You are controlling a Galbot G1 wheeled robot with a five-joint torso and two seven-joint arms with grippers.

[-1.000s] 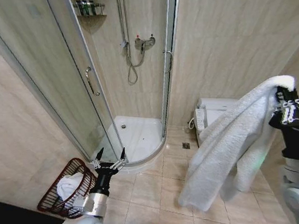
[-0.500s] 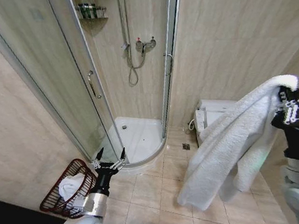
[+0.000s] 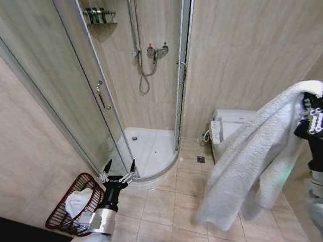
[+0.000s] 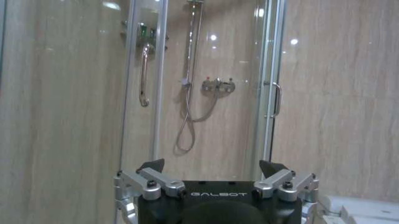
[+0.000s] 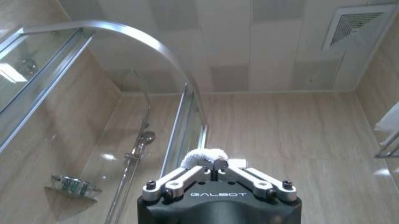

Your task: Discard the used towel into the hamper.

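While fluffy white towel (image 3: 251,164) drapes from right claw (image 3: 314,103), rounded wire hamper (image 3: 72,207) sits low.

Bathroom details lost behind towel and frame edges

The towel (image 3: 251,158) covers part of the toilet (image 3: 226,125) and the floor behind it; the right gripper (image 3: 314,103) is cut by the head view's edge. The hamper (image 3: 61,209) sits partly behind the left arm, and the bottles (image 3: 98,15) on the shower shelf are too small to identify.
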